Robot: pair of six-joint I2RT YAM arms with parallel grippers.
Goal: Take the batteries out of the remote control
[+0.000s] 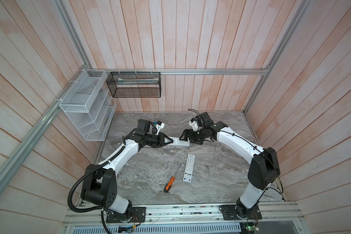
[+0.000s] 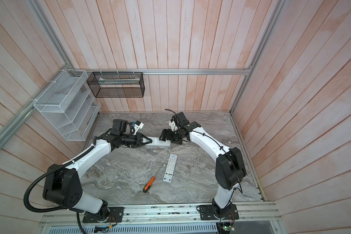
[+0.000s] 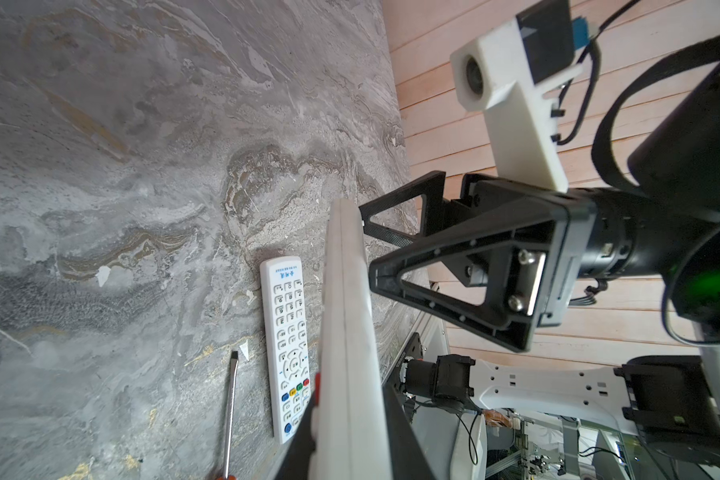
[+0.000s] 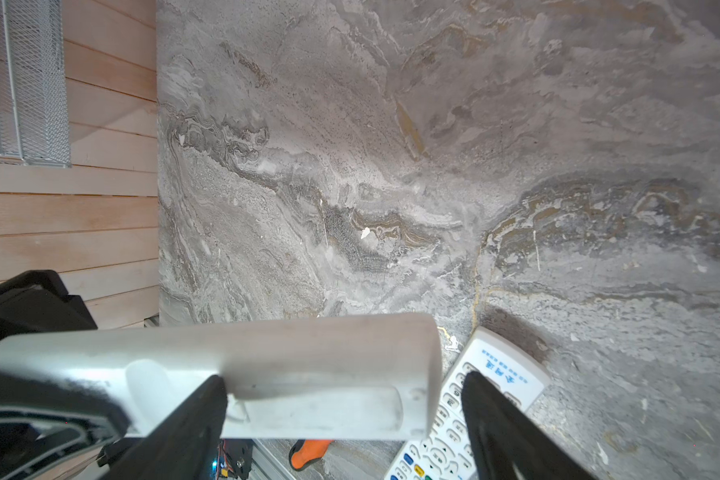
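**Item 1, far left:** white wire rack [image 1: 83, 105], hung on the side wall beside the table.

**Item 2:** black mesh basket [image 1: 134, 85], hung from the rear rail.

**Item 3:** orange-handled screwdriver [image 1: 169, 184], lying flat on the marble table [image 1: 221, 172] with its shaft pointing toward the back wall.

**Item 4:** your left gripper [image 1: 171, 140] has its jaws clamped on one end of the held remote [image 1: 180, 142]. The remote is lifted off the table and hangs between the two arms toward the back. Its plain back, with a recessed panel, faces the right wrist camera [image 4: 308, 374].

**Item 5:** your right gripper [image 4: 344, 384] has its fingers spread wide at the remote's free end. One fingertip [image 4: 213, 399] is over the back panel and the other is out past the end. You cannot tell from these views whether either one touches.

**Item 6:** second remote [image 1: 188, 168], lying flat on the table with its buttons up, just right of the screwdriver and not touching it.

**Batteries:** hidden from every view, so their place cannot be told.
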